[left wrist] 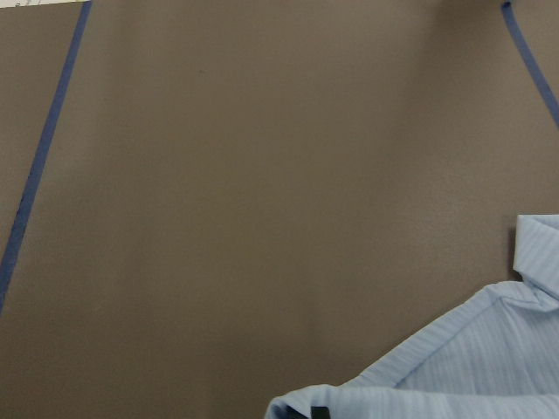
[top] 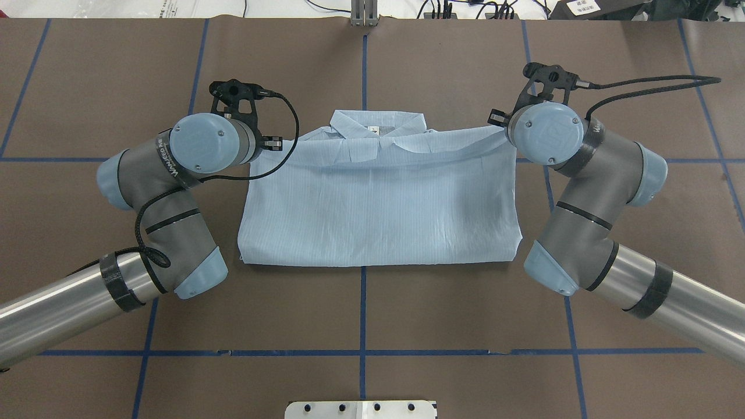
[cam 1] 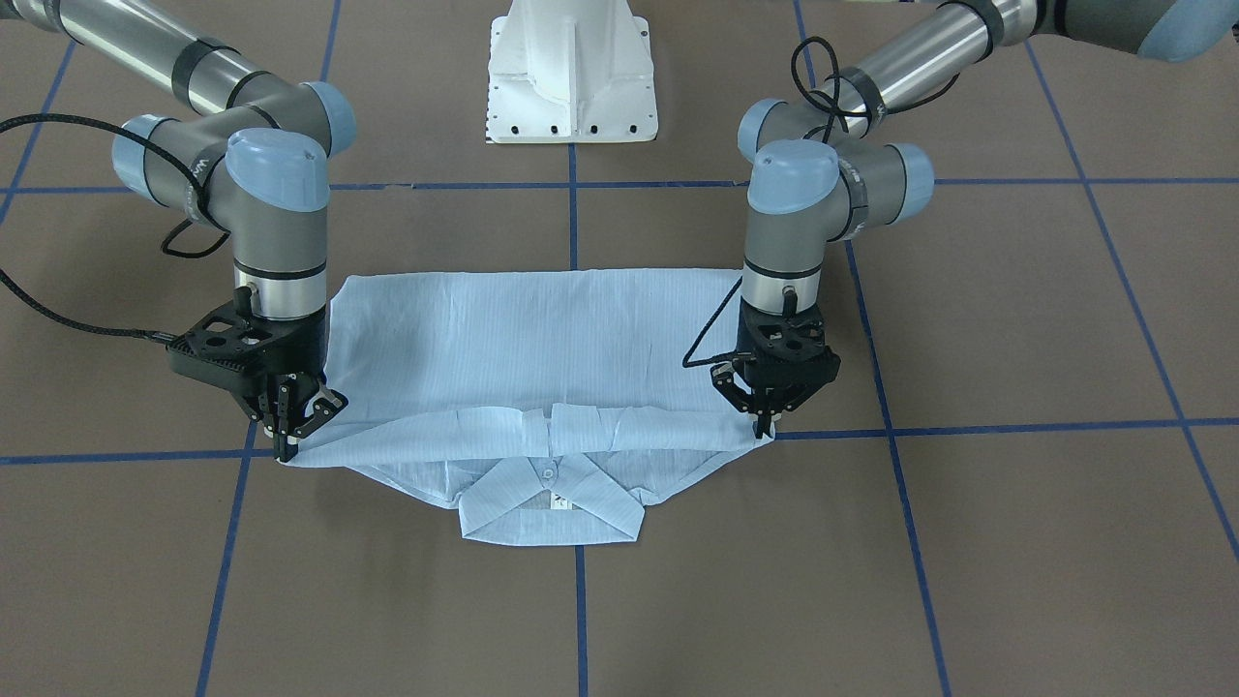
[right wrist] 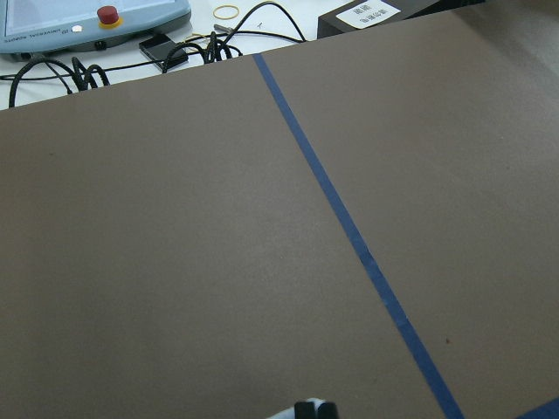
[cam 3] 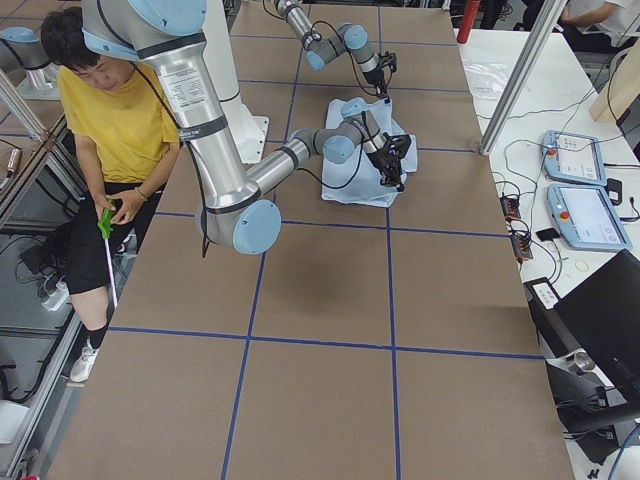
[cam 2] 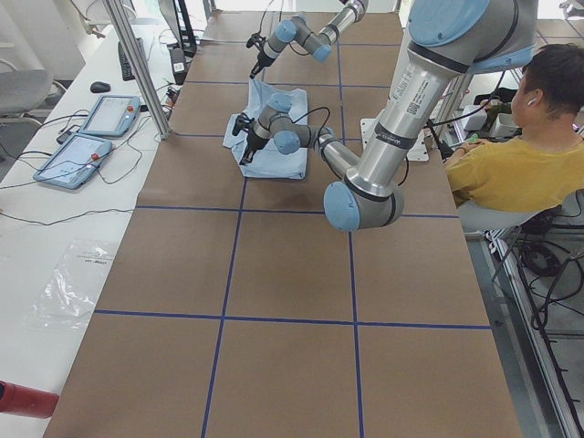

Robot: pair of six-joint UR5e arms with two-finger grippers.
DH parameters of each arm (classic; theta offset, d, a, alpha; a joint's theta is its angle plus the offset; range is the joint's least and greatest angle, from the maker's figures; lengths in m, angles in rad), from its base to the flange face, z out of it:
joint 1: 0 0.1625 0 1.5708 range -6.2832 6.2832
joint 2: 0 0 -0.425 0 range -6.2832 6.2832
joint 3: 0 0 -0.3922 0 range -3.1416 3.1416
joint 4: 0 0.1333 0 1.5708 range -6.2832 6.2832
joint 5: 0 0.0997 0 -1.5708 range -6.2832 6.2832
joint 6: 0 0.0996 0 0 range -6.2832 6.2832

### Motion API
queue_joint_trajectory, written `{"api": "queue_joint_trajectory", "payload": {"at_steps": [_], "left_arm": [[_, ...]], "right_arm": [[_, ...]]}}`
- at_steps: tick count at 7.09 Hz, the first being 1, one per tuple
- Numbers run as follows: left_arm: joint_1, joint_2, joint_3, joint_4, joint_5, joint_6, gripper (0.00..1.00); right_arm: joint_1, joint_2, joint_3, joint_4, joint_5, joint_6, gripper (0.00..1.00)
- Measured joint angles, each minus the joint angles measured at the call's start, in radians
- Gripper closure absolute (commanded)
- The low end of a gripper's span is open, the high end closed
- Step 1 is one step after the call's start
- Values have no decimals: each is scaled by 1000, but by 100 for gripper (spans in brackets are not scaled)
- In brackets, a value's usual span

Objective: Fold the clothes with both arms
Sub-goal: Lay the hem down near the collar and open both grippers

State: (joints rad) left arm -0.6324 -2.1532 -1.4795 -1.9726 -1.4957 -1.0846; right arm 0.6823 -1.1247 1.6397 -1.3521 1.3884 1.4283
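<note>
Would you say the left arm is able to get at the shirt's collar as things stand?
Likely yes: the collar lies uncovered, and nothing stands between it and the left tool. That tool looks shut on a corner of the shirt, though, so it would have to release first.

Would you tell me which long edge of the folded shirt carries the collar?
The shirt's edge farthest from the pedestal base, between the left gripper and right gripper: the collar juts out there, while the opposite edge is plain.
</note>
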Motion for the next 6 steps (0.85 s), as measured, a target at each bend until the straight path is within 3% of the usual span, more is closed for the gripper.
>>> {"api": "queue_joint_trajectory", "payload": {"at_steps": [1,2,3,6], "left_arm": [[0,-2,17,-7,1,0,100],[0,-3,24,-10,0,1,7],[0,-2,25,-15,-1,3,0],[-9,32,-37,-93,-53,122,0]], "right_arm": [[-9,3,-6,0,-1,0,82],[-16,7,-10,1,-1,1,1],[-21,12,-14,1,-2,1,0],[-16,37,-10,1,23,-43,0]]}}
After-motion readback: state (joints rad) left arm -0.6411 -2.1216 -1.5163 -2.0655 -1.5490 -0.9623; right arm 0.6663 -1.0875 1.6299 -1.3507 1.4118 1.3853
